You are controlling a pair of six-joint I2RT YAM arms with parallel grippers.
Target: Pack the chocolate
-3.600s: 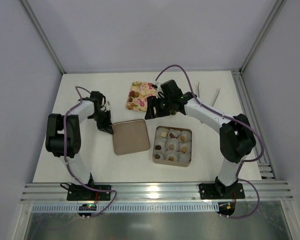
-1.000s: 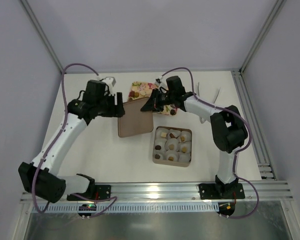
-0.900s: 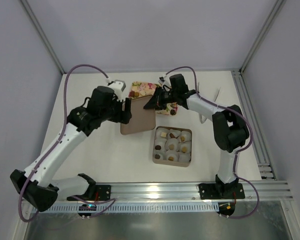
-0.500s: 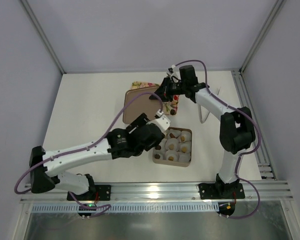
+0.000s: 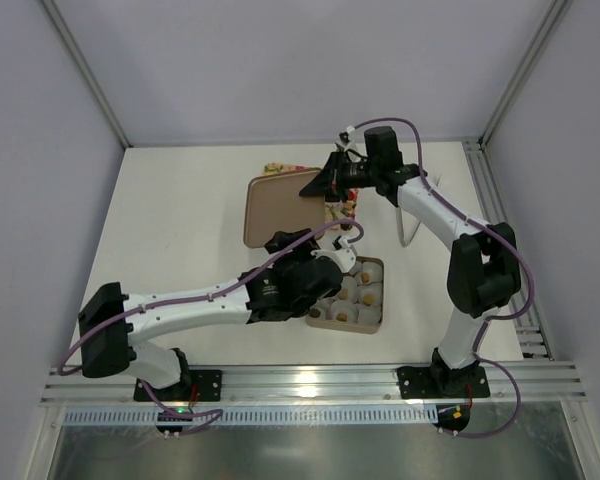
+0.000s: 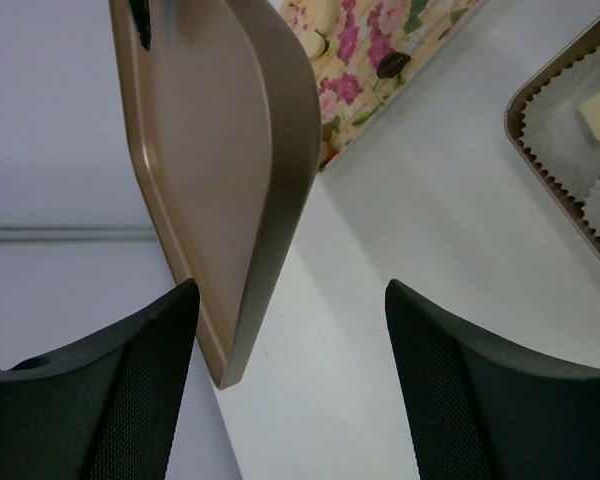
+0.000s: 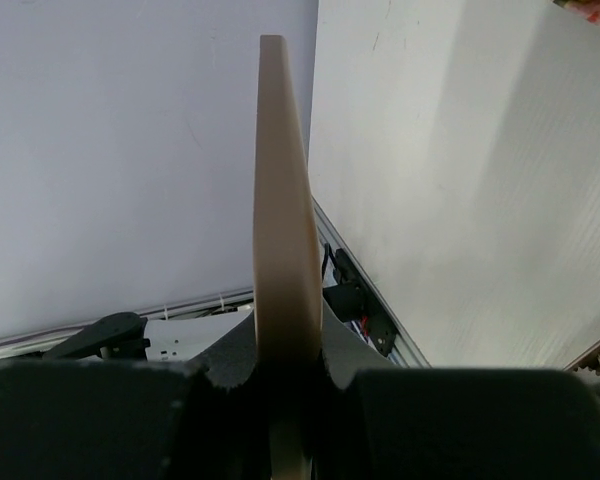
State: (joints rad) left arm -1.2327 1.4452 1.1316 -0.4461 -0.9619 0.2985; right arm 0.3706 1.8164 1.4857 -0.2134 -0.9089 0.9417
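My right gripper (image 5: 320, 186) is shut on the edge of the tan box lid (image 5: 275, 205) and holds it off the table, tilted up. In the right wrist view the lid (image 7: 280, 200) shows edge-on, pinched in the right gripper (image 7: 285, 365). The left gripper (image 5: 332, 250) hangs open between lid and box with nothing inside; its fingers (image 6: 480, 400) frame bare table. Chocolate (image 5: 366, 297) sits in white paper cups in the tan box (image 5: 310, 312). More chocolate (image 6: 392, 65) lies on the floral tray (image 6: 380, 100), which is partly hidden behind the lid (image 6: 220, 170).
The box rim (image 6: 540, 150) with crinkled cups lies just right of the left gripper (image 6: 290, 330). The floral tray (image 5: 342, 210) is at the back centre, half covered by lid and arm. Aluminium rails run along the right and near edges of the table.
The left gripper has left the lid's left edge and swung round to between the lid and the box. The right gripper has carried the lid toward the back and tilted it up.
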